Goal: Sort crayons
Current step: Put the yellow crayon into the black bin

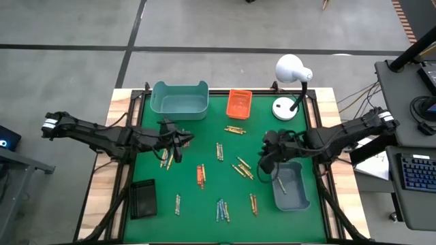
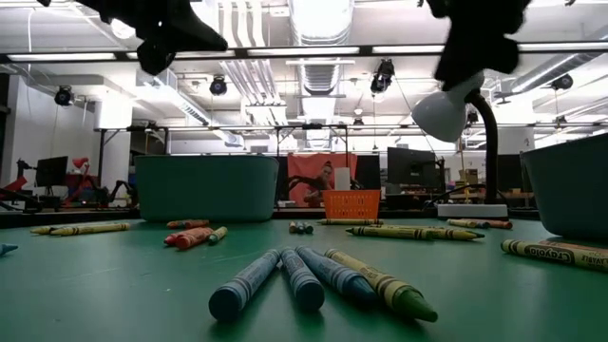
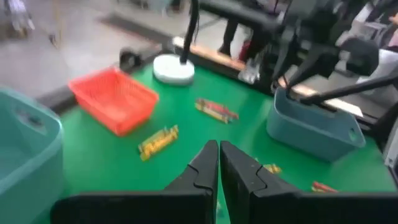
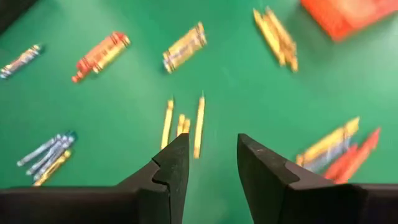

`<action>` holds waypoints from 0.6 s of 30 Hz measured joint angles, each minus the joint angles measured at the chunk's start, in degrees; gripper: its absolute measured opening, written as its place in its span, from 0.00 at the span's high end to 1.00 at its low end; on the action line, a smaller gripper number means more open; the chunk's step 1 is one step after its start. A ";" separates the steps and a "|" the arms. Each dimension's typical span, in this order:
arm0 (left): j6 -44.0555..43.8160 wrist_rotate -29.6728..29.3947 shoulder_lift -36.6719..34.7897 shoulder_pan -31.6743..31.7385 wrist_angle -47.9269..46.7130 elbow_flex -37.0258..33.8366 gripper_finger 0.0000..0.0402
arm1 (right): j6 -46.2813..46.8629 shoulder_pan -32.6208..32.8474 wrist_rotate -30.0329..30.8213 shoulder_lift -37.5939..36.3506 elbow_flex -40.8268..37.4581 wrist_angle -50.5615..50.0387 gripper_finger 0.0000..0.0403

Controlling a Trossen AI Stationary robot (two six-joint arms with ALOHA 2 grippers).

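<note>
Crayons lie in small groups on the green mat: yellow ones (image 1: 235, 128), orange ones (image 1: 201, 175), blue ones (image 1: 222, 209) and a yellow cluster (image 1: 243, 168). My left gripper (image 1: 178, 139) hangs above the mat's left half, shut with nothing showing between its fingers (image 3: 219, 155). My right gripper (image 1: 267, 160) hovers over the mat beside the blue-grey bin, open and holding nothing (image 4: 213, 155). Four yellow crayons (image 4: 183, 124) lie on the mat below and beyond its fingertips. One yellow crayon (image 1: 281, 182) lies inside the blue-grey bin.
A teal bin (image 1: 180, 99) and an orange basket (image 1: 239, 102) stand at the far edge. The blue-grey bin (image 1: 291, 185) is near right, a black tray (image 1: 143, 197) near left. A white lamp (image 1: 293, 71) stands at the far right corner.
</note>
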 joint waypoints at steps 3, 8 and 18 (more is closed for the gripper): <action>-6.57 0.50 0.93 0.02 -2.49 0.00 1.00 | -8.26 -1.48 0.54 0.00 -0.10 4.56 0.71; -20.93 3.57 1.03 0.04 -12.17 0.00 1.00 | -20.12 -3.19 0.56 -0.04 -0.39 12.87 0.71; -43.83 13.23 4.80 0.00 -43.26 5.22 1.00 | -31.06 -6.93 0.44 0.04 -0.55 19.75 0.72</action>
